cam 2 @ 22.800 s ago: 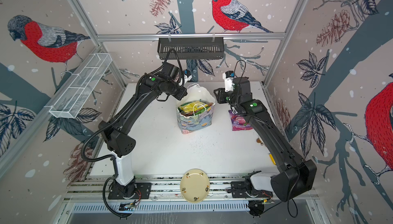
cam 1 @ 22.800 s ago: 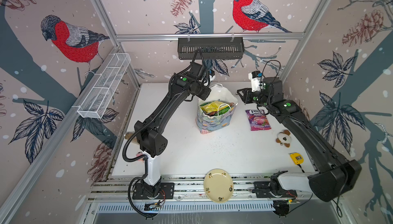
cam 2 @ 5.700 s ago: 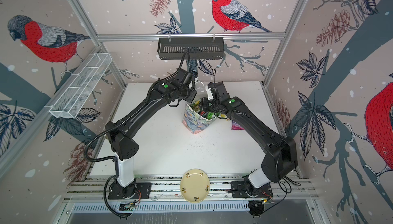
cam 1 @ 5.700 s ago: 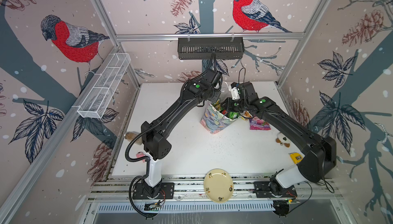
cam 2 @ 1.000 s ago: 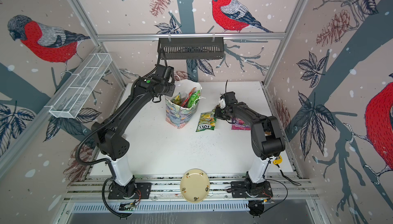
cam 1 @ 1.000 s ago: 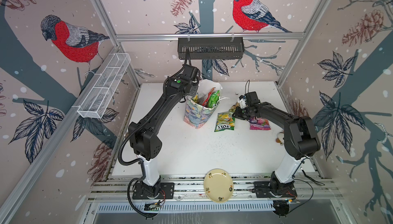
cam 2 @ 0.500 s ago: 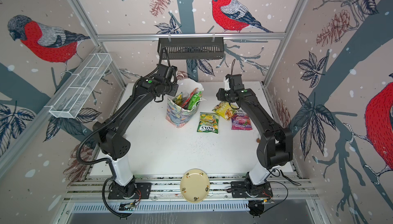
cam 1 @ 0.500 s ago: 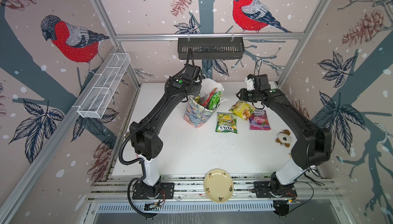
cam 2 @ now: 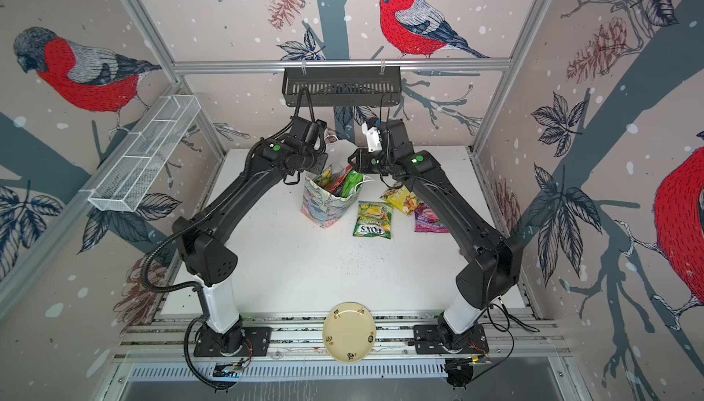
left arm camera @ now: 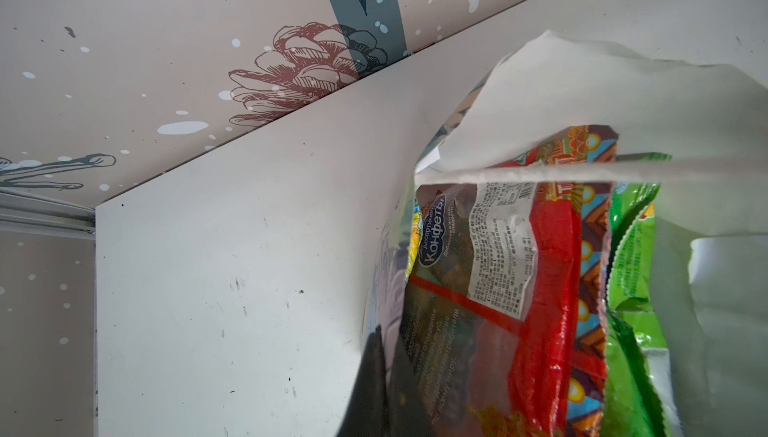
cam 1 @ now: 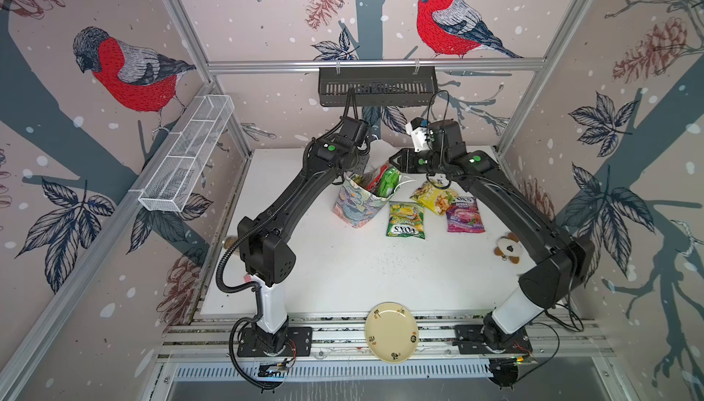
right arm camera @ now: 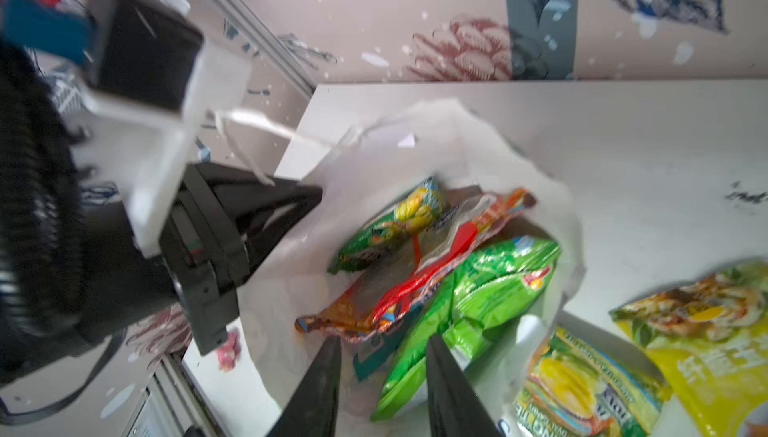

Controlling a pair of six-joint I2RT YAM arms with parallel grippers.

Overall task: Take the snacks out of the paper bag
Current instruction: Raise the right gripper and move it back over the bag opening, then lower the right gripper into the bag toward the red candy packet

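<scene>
The paper bag [cam 1: 356, 204], with snacks [right arm camera: 419, 285] seen inside, is pinched at its rim by the clenched left gripper [cam 1: 358, 162], the right gripper [right arm camera: 380, 341] is held with jaws parted and empty just above its mouth, and three packets [cam 1: 434, 197] are laid beside it.

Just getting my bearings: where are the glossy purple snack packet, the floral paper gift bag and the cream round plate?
Purple snack packet [cam 1: 465, 215]: in a top view, printed front.
Floral paper bag [cam 1: 354, 204]: in a top view, outer wall.
Cream round plate [cam 1: 391, 332]: in a top view, bare centre.
</scene>
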